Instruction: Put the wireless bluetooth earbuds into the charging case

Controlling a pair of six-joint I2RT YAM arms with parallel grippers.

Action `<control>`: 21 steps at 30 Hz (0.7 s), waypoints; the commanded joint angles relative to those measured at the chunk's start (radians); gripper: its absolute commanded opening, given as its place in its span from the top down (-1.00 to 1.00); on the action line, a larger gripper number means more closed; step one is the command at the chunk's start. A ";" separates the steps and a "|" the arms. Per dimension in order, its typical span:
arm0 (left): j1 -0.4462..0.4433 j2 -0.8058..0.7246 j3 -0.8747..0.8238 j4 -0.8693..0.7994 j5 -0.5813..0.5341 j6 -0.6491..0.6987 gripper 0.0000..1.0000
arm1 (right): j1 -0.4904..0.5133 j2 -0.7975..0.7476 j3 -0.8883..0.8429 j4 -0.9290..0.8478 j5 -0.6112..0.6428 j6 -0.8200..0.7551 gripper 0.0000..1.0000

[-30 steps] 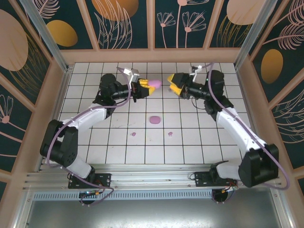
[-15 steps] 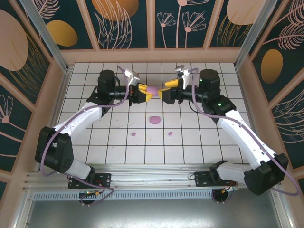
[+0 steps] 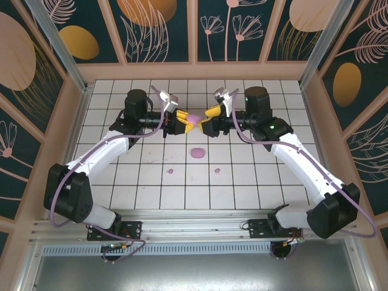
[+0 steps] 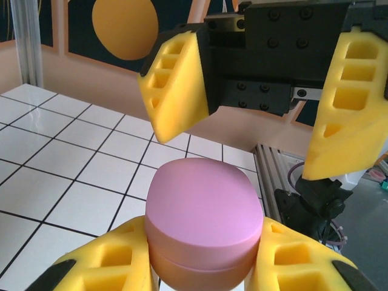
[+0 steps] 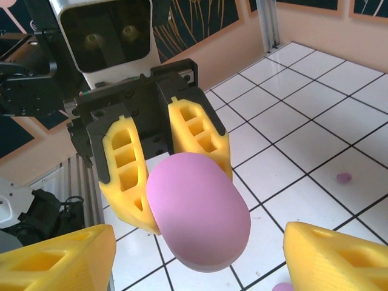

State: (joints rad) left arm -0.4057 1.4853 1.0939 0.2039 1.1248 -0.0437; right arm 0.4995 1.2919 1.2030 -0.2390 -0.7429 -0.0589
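Observation:
My left gripper point(image 3: 185, 123) is shut on a lilac oval charging case point(image 3: 194, 116), held lid closed above the tiles at the back middle. In the left wrist view the case point(image 4: 205, 212) sits clamped between my yellow fingers point(image 4: 109, 267). My right gripper point(image 3: 209, 115) faces it, open, its fingertips close to the case's free end. In the right wrist view the case point(image 5: 197, 215) hangs ahead of my spread fingers point(image 5: 339, 260). Two tiny lilac earbuds point(image 3: 171, 171) point(image 3: 216, 171) lie on the tiles nearer the arm bases. One earbud point(image 5: 344, 177) lies on a tile.
A second lilac case point(image 3: 197, 153) lies closed on the tiles just below the grippers. Wooden walls point(image 3: 194, 71) with painted panels ring the tiled floor. An aluminium rail point(image 3: 182, 221) runs along the near edge by the arm bases.
My right gripper has swung left and closed in on the held case, staying open. The left gripper shifted slightly, then held the case still.

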 commanded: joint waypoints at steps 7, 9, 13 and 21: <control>-0.001 -0.017 0.053 -0.041 0.070 0.046 0.75 | 0.011 0.028 0.034 -0.022 -0.045 -0.067 -0.49; 0.000 -0.016 0.052 -0.043 0.072 0.047 0.75 | 0.012 0.034 0.038 -0.015 -0.042 -0.063 -0.48; -0.001 -0.016 0.050 -0.044 0.078 0.047 0.75 | 0.013 0.050 0.051 0.011 -0.028 -0.029 -0.35; -0.001 -0.025 0.043 -0.057 0.084 0.066 0.75 | -0.005 0.086 0.087 0.025 0.049 0.067 -0.10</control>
State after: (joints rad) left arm -0.3981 1.4853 1.1206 0.1669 1.1458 -0.0147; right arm 0.5106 1.3609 1.2507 -0.2481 -0.7563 -0.0414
